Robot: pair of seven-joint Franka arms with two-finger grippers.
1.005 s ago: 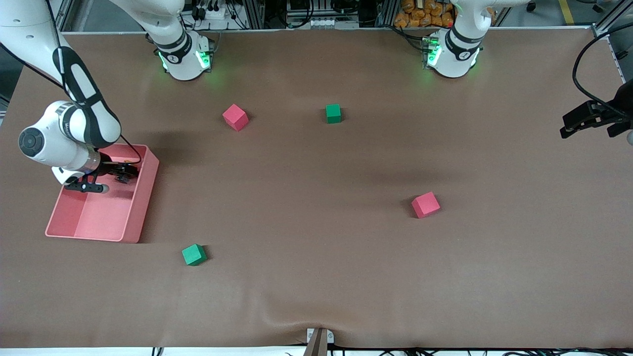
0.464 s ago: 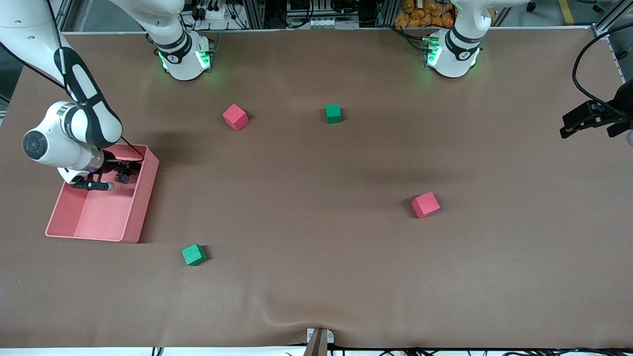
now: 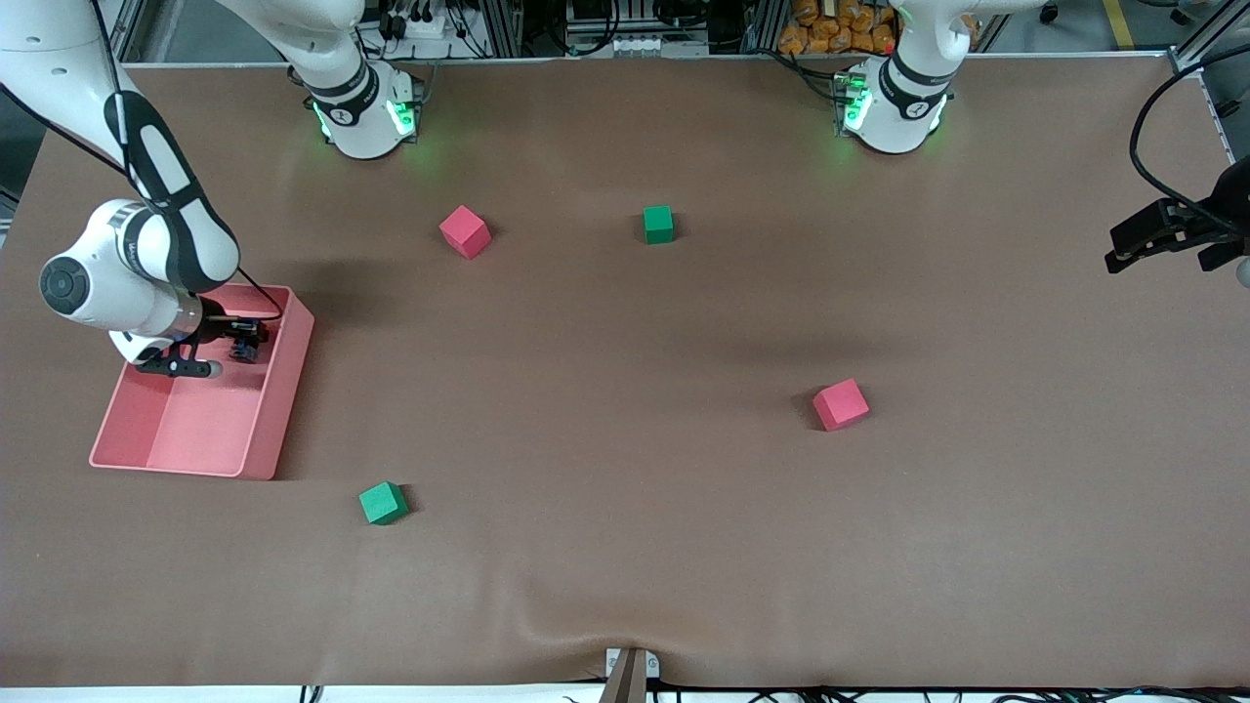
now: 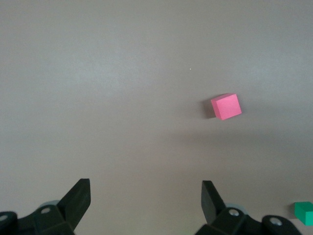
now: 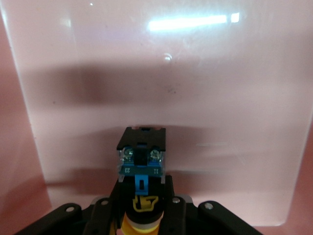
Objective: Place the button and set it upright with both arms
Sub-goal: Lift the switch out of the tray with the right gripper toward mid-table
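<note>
Two white jointed robot arms (image 3: 127,264) with dark grey joint sections, green-lit bases (image 3: 366,117), black cables and black two-finger grippers (image 3: 1138,244).

Bright even overhead light; soft shadows, glare in tray (image 5: 195,73).

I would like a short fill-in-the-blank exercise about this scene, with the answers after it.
1. The right gripper is shut on the ____.
2. It works inside the pink ____.
3. The left gripper waits with fingers ____.
4. The table holds two red cubes and ____ green cubes.

Answers: button; tray; open; two
</note>
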